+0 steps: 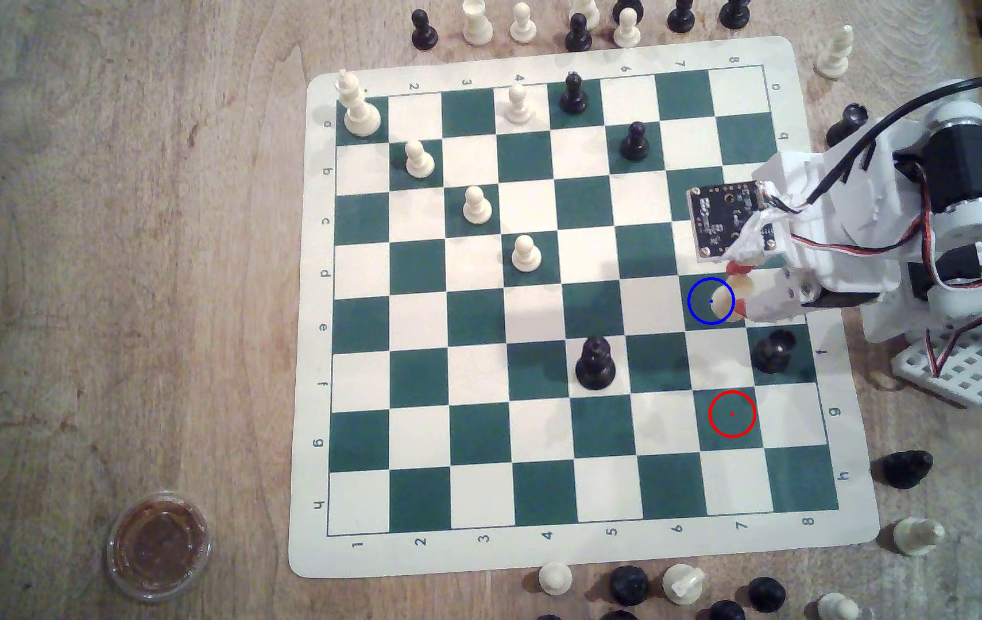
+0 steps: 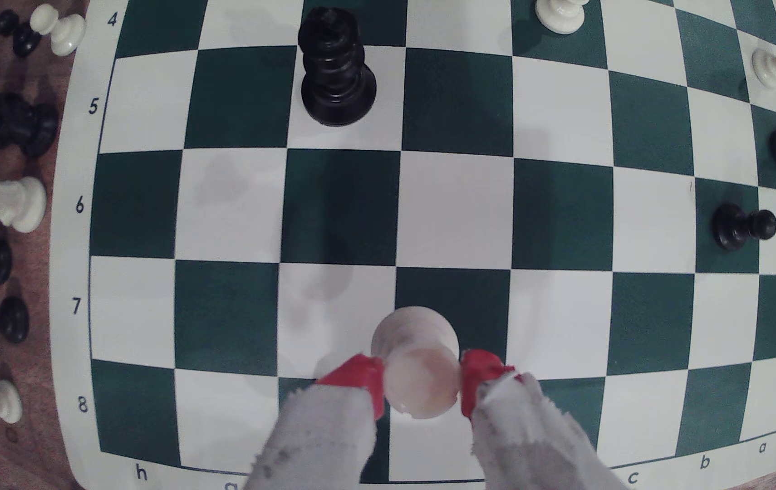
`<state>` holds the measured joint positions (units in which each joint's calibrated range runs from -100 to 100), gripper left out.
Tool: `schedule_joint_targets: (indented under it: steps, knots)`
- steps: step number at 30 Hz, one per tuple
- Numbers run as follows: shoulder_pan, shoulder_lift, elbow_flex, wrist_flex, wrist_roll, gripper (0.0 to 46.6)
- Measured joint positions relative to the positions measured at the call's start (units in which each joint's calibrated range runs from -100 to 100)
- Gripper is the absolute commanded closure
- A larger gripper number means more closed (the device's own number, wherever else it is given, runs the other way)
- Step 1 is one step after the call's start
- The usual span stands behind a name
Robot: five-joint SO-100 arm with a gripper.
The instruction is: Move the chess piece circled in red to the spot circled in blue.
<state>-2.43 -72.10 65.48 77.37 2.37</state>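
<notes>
Clamped between red fingertips (image 2: 480,377) of the gripper (image 2: 419,384) — the chess piece (image 2: 416,365), cream, flat top toward the wrist camera, base over a dark green square. In the exterior view, same piece (image 1: 736,289) at the edge of the spot (image 1: 711,301), blue-ringed, in the row marked "e", column "7". Whether base touches board: cannot tell. Printed along the board (image 1: 321,536) edges: numbers 1–8, letters a–h. Arm reaching in from the exterior view's right, wrist bent down, circuit board (image 1: 721,217) facing up. Farther off, a black piece (image 1: 596,363), and the red ring (image 1: 732,414) on a bare green square.
</notes>
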Motion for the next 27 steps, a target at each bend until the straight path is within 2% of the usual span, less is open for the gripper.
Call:
schedule_joint_targets:
  steps: [9,27]
  knots:
    - [4.50,3.69,7.77,-8.13,0.63,46.4]
    - [5.53,8.13,11.12,-14.98,0.73,46.4]
